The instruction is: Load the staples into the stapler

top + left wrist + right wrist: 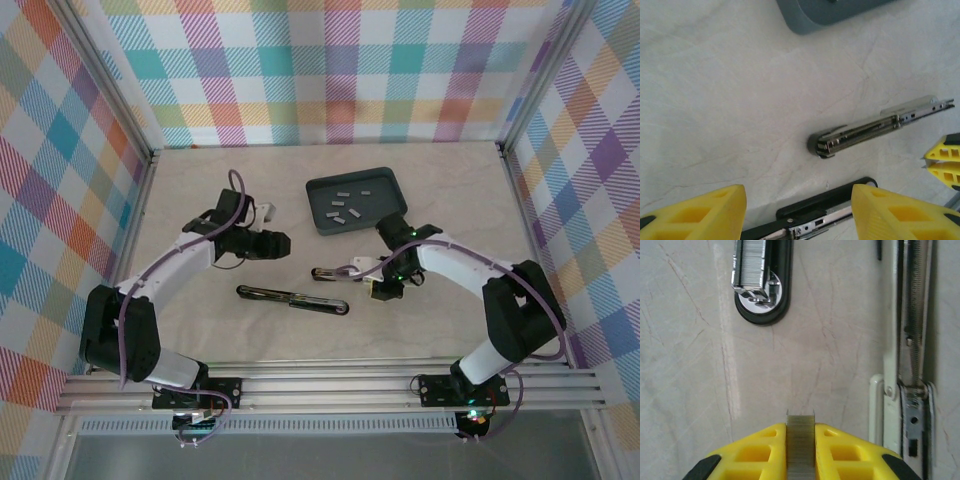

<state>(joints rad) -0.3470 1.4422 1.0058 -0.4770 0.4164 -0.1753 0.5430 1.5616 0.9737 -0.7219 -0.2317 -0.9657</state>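
Observation:
My right gripper (800, 426) is shut on a short grey strip of staples (800, 452), held just above the table. Ahead of it lies the rounded end of a black stapler (760, 300), opened flat, with a strip showing in its channel. A silver stapler (907, 355) lies open to the right. From above, the black stapler (292, 298) is at centre, the silver one (335, 272) is behind it, and the right gripper (380, 292) is at their right ends. My left gripper (283, 243) hovers open and empty; below its fingers (880, 215) is the black stapler (825, 207).
A dark grey tray (385, 180) at the back centre holds several loose staple strips (345, 207). Its corner (815, 15) shows in the left wrist view. Checkered walls enclose the table on three sides. Bare table lies at the front and far left.

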